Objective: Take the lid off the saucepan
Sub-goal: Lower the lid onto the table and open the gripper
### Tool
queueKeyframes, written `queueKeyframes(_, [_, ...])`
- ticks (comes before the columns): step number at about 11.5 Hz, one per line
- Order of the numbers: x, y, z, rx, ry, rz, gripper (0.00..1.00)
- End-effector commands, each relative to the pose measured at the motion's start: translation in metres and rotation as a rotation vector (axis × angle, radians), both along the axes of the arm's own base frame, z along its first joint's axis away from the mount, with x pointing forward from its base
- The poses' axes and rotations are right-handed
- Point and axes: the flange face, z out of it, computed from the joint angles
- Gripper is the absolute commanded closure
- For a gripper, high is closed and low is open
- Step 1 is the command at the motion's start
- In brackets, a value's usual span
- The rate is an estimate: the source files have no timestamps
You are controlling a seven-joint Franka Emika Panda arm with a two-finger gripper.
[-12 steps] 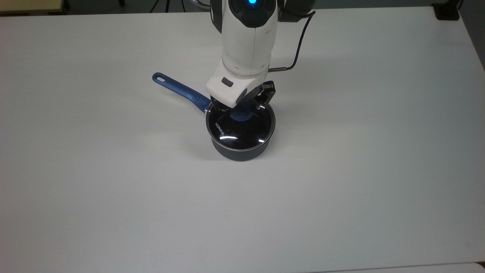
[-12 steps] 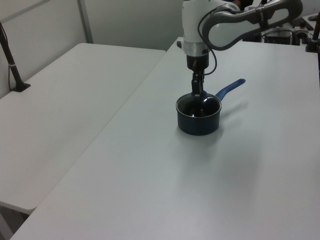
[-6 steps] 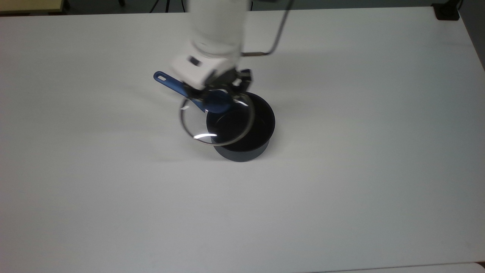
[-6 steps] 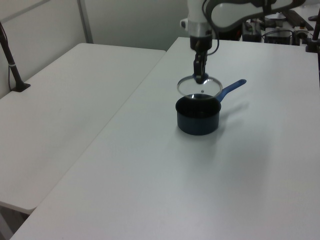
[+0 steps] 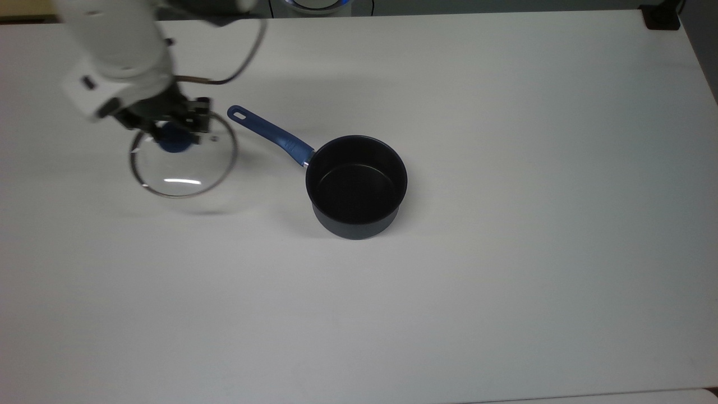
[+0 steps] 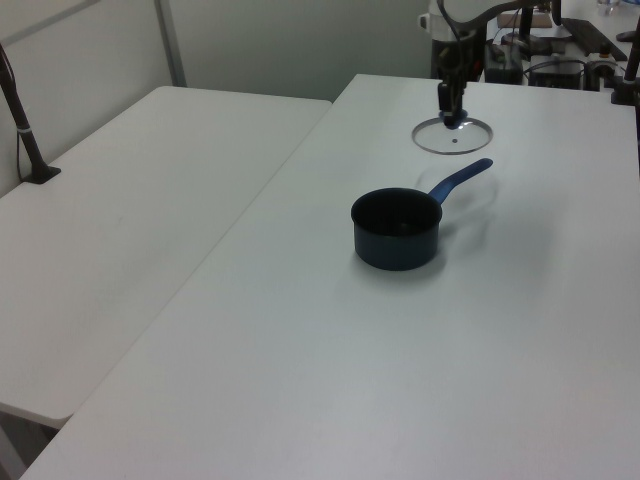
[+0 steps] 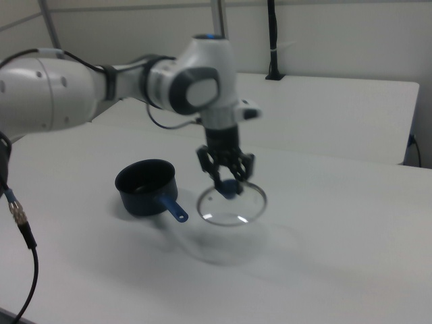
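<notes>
The tool (image 5: 175,133) grips the blue knob of the lid (image 5: 184,163) and holds it in the air above the white worktop (image 5: 505,224), well apart from the saucepan (image 5: 357,188). In the top view the lid hangs to the left of the uncovered saucepan, past the end of its blue handle (image 5: 269,134).
</notes>
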Motion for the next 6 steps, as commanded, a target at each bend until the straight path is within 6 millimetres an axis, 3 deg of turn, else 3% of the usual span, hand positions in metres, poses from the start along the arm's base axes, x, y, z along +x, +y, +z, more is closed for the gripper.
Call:
queueKeyframes(1, [-0.008,-0.038,-0.039,0.037,-0.029,-0.003,0.43])
queueKeyframes(4, [0.0,-0.046,-0.09,0.015,-0.039,-0.012,0.43])
queueKeyframes(6, [0.0,-0.045,-0.094,0.014,-0.035,-0.006,0.41])
